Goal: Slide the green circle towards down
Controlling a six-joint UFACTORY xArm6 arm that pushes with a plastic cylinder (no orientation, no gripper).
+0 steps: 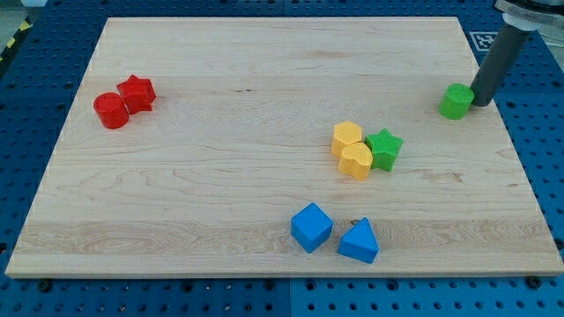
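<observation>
Small green round plastic block, the green circle [456, 101], is found near the right edge of the pale wooden board [220, 106], in the upper part of the view. It sits flat and alone, well apart from every other block.

The dark straight rod is seen coming in from the view's top right corner. My tip [480, 105] is placed just beside the green circle on the view's right, touching it or very nearly; contact cannot be confirmed. No fingers are carried by this rig, so nothing is spread, pressed or pinched: only a bare rod end is presented.

Toward the board's centre a green star-shaped block [385, 148] is noted, touching two yellow rounded blocks: both to its left, one above the other. Nearer the view's bottom a blue cube [311, 226] and a blue triangular block [359, 241] lie close together. At the far left a red round block [110, 110] is pressed against a red star-shaped block [137, 92].

Progress, as judged: the downward slide appears not to be done, since the green circle lies high in the view. From the side, a push would send it leftward rather than down; the tip is probably to be brought round above the circle first. The path below it looks unobstructed.
</observation>
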